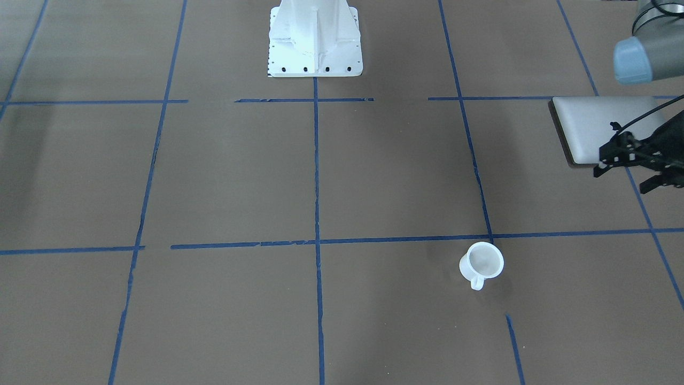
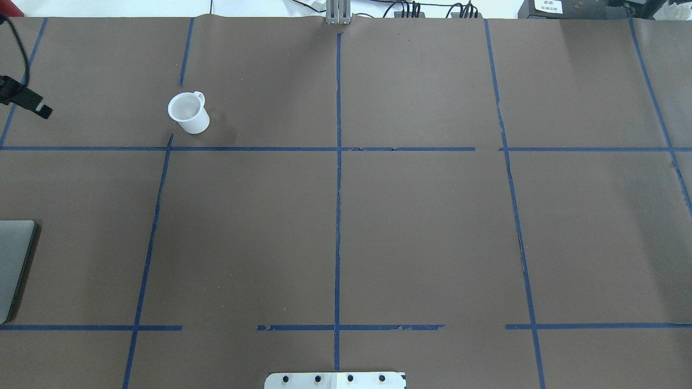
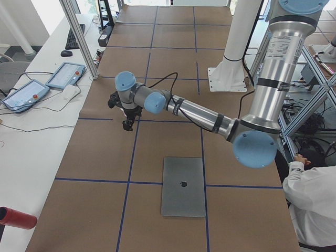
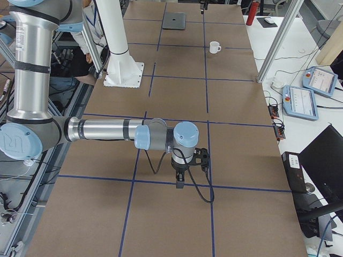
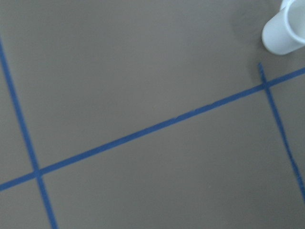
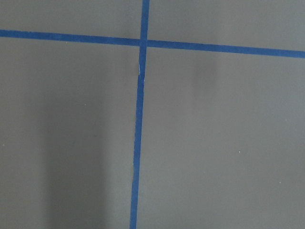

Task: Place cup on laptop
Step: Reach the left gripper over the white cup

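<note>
The cup (image 1: pixel 481 262) is a small white mug that stands upright on the brown table, with its handle toward the operators' side. It also shows in the overhead view (image 2: pixel 188 112), the right side view (image 4: pixel 214 47) and the top right corner of the left wrist view (image 5: pixel 285 29). The silver-grey laptop (image 1: pixel 593 128) lies closed and flat near the table's left end, and the left side view (image 3: pixel 183 186) shows its dark logo. My left gripper (image 1: pixel 624 179) hovers open and empty near the laptop and the cup, apart from both. My right gripper (image 4: pixel 180 181) shows only in the right side view, and it is open and empty.
The white robot base (image 1: pixel 315 43) stands at the middle of the table's robot side. Blue tape lines (image 2: pixel 338 162) mark a grid on the brown cover. Teach pendants (image 3: pixel 65 74) lie on the side bench. A person (image 3: pixel 315 194) stands by the robot.
</note>
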You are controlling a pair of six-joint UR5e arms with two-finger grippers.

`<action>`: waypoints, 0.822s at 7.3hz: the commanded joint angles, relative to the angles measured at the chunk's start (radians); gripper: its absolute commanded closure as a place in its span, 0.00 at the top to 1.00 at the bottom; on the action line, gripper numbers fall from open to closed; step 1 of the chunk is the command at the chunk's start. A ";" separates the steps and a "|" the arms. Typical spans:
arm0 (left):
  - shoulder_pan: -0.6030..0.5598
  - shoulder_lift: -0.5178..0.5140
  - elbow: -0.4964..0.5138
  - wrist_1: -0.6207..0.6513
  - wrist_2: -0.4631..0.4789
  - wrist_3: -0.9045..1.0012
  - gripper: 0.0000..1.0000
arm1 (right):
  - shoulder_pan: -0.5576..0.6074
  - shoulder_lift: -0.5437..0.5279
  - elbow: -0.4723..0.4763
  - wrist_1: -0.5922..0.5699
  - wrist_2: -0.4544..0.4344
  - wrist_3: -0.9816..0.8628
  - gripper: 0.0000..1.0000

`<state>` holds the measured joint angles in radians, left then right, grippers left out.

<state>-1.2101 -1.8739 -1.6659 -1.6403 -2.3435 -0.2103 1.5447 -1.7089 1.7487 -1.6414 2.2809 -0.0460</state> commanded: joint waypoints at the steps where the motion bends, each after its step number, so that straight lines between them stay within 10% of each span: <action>1: 0.131 -0.248 0.224 -0.012 0.069 -0.176 0.99 | 0.000 0.000 0.000 0.000 0.000 0.000 1.00; 6: 0.197 -0.499 0.693 -0.314 0.108 -0.320 0.98 | 0.000 0.000 0.000 0.000 0.000 0.000 1.00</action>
<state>-1.0348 -2.3500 -1.0423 -1.9150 -2.2615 -0.5191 1.5447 -1.7088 1.7488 -1.6407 2.2810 -0.0460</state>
